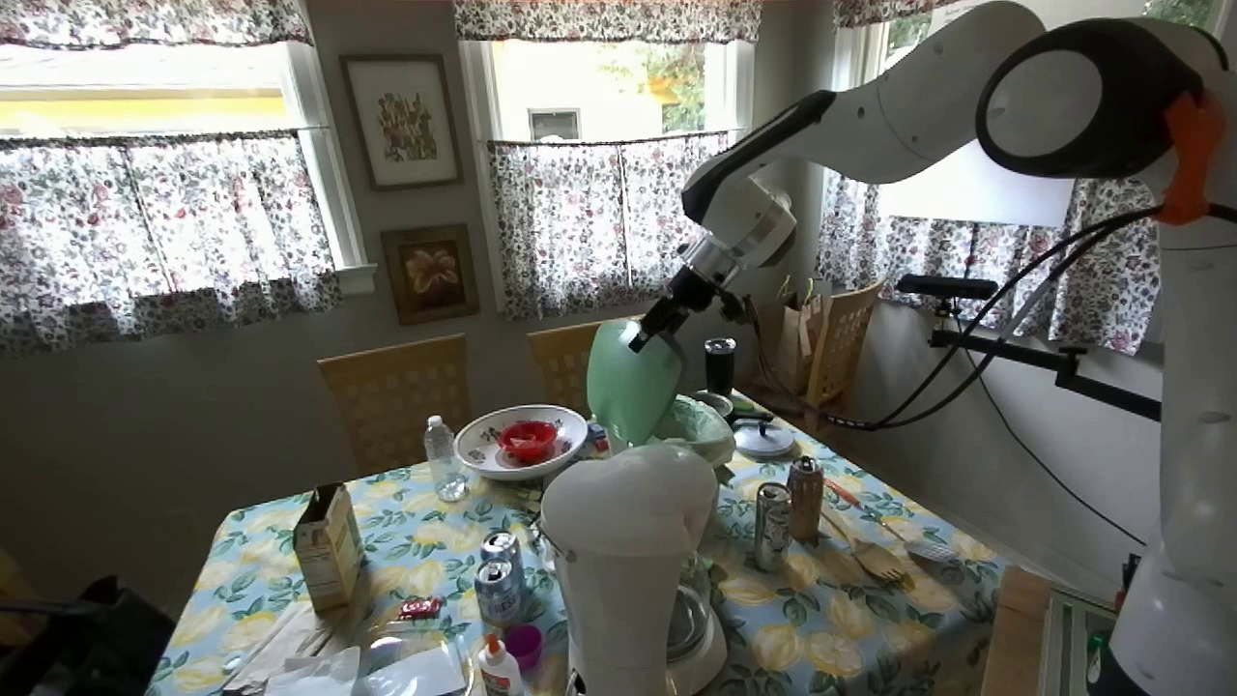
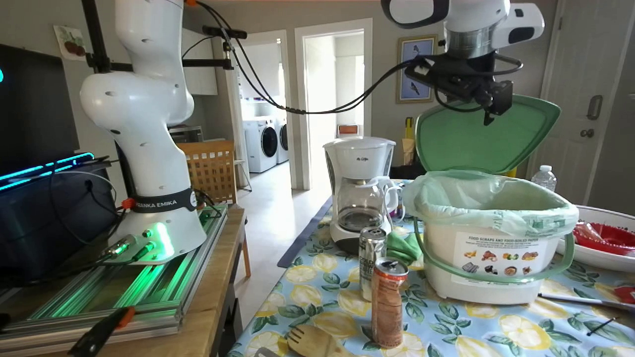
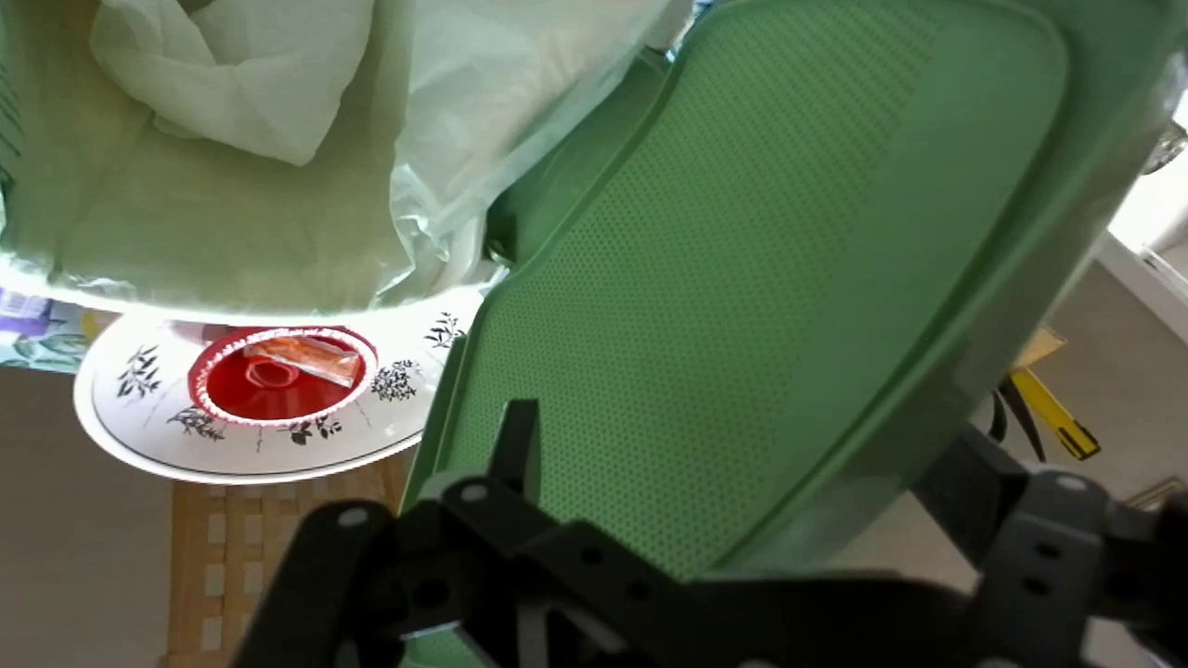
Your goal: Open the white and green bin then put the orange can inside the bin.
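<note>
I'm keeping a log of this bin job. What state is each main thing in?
White and green bin: open
Lid: raised
Liner bag: fitted in the bin
Gripper: open, at the lid
Orange can: upright, dented, outside the bin
Black-and-silver can: upright
Blue cans: upright
Water bottle: upright, capped
Coffee maker: top shut

Wht arm (image 2: 144, 130), blk cables (image 2: 300, 111), blk gripper (image 3: 742, 468) w/ screws (image 3: 474, 493)

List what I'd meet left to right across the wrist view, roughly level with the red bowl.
White dish → red bowl inside it → bin's green lid → yellow-and-black item, identity unclear. Gripper left out: it overlaps the lid.
</note>
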Controlling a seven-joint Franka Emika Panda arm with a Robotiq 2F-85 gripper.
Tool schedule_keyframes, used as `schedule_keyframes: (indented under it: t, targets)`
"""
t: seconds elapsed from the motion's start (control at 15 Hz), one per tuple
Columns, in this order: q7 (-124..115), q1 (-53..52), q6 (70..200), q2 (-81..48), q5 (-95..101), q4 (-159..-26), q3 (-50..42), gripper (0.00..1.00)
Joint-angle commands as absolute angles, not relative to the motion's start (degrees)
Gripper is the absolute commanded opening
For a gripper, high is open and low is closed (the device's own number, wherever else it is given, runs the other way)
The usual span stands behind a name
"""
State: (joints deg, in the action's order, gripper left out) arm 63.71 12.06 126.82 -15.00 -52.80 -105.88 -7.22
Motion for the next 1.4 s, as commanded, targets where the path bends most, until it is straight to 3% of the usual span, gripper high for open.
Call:
schedule_keyframes:
  t: [0.0,1.33]
  targets:
    - [62.5,12.3,126.9,-12.6,-52.1,-106.4,-6.9,1.00]
    - [62.4,11.0,127.3,-8.7,-52.0,-107.6,-6.1,1.00]
